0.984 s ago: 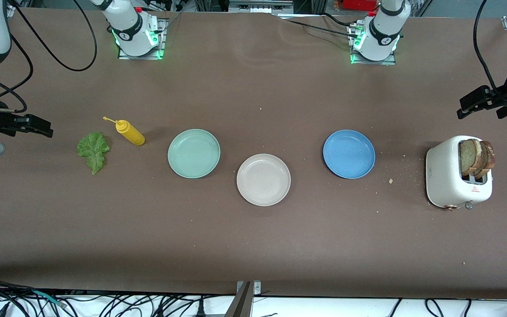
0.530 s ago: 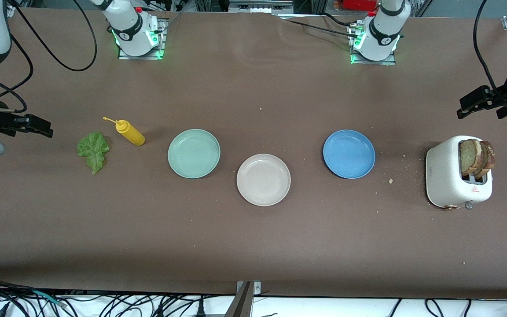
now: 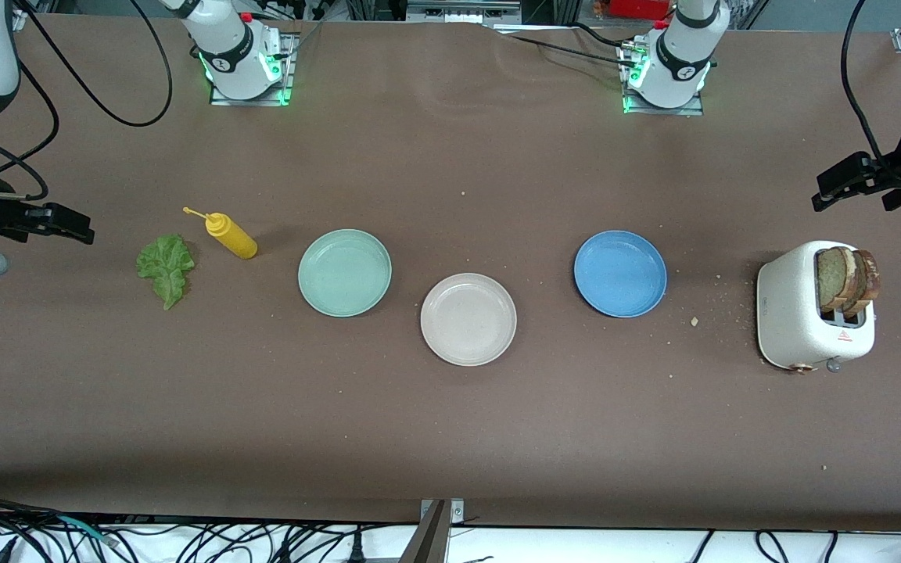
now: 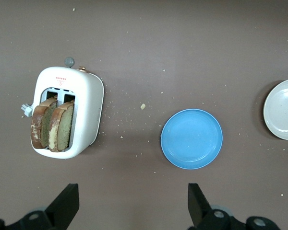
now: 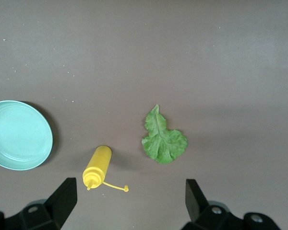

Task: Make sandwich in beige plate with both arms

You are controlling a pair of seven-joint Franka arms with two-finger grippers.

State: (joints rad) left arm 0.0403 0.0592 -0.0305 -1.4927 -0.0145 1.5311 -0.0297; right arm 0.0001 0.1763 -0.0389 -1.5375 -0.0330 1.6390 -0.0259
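The beige plate (image 3: 468, 318) lies empty mid-table, nearer the front camera than the two other plates; its edge shows in the left wrist view (image 4: 282, 109). Two brown bread slices (image 3: 848, 280) (image 4: 52, 123) stand in a white toaster (image 3: 798, 313) at the left arm's end. A green lettuce leaf (image 3: 165, 268) (image 5: 162, 139) lies flat at the right arm's end. My left gripper (image 3: 853, 195) (image 4: 133, 203) hangs open and empty over bare table beside the toaster. My right gripper (image 3: 59, 227) (image 5: 129, 201) hangs open and empty over bare table beside the lettuce.
A mint green plate (image 3: 344, 272) and a blue plate (image 3: 620, 273) flank the beige one. A yellow squeeze bottle (image 3: 231, 235) lies on its side between lettuce and mint plate. Crumbs are scattered between the blue plate and the toaster.
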